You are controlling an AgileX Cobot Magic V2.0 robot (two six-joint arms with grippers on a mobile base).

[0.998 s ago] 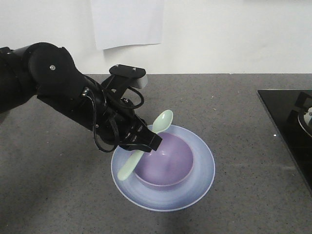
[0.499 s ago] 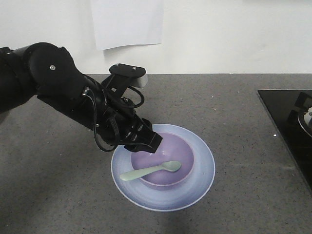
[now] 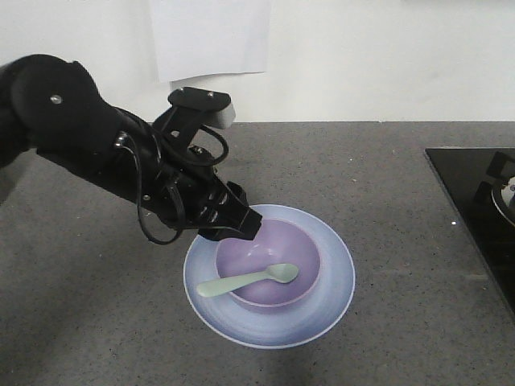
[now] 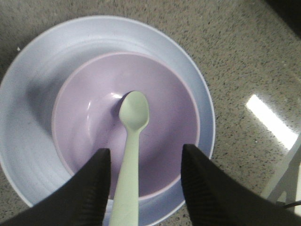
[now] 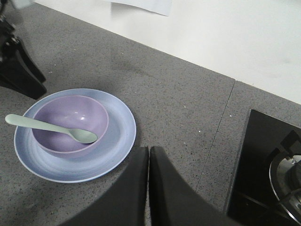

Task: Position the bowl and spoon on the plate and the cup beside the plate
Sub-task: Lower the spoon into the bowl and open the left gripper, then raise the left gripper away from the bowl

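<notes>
spoon resting in bowl, bowl on plate, left gripper open above it

spoon (image 3: 248, 281) lies loose in the bowl (image 3: 268, 263): oval head down on the bowl's inside, handle propped over the near-left rim and sticking out above the plate (image 3: 334, 281). nothing is gripping it. bowl sits roughly centred on the plate, upright. plate sits flat on the grey speckled counter (image 3: 386, 185), near the middle.

left gripper (image 4: 145, 186) hangs over the bowl's left rim, jaws spread wide, empty; wrist view shows the spoon handle running between the two fingers (image 4: 89, 188) without touching either. left arm (image 3: 88, 137) reaches in from the left.

right gripper (image 5: 148, 186) is to the right of the plate, jaws closed together, holding nothing.

black stove top (image 3: 475, 201) at the right edge of the counter, well apart from the plate. white paper sheet (image 3: 211, 36) on the far wall. cup not in view.
</notes>
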